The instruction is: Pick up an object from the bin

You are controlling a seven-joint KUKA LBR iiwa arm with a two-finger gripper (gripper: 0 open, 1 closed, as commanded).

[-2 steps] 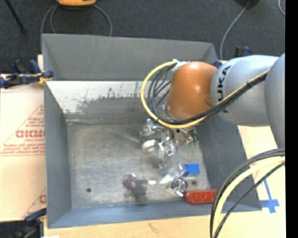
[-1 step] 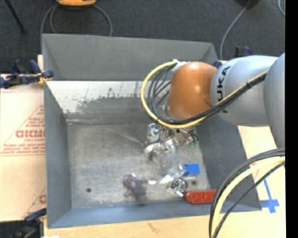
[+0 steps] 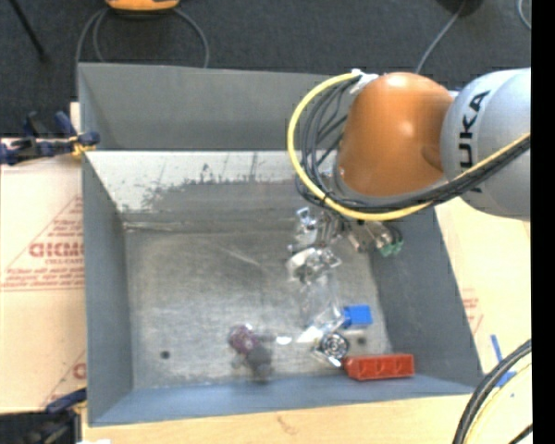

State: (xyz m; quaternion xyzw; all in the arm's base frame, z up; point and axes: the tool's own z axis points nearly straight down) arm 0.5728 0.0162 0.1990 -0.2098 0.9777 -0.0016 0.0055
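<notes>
Hovering gripper (image 3: 312,257): above the floor of the grey bin (image 3: 106,276), right of middle; apart or together cannot be told; nothing seen held.
Nearest things: blue block (image 3: 357,316) and shiny clear piece (image 3: 329,342), just in front of it.
Others: red brick (image 3: 379,366), purple lump (image 3: 243,339), along the front wall.
Progress: pick judged not yet made; descent, grasp and lift remain.

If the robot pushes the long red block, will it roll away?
Probably not: the red block looks flat-sided and lies flat, so it should slide, not roll. It looks like hard plastic, so it is likely stiff and light. Pushed forward, it may jam against the bin's front wall.
</notes>
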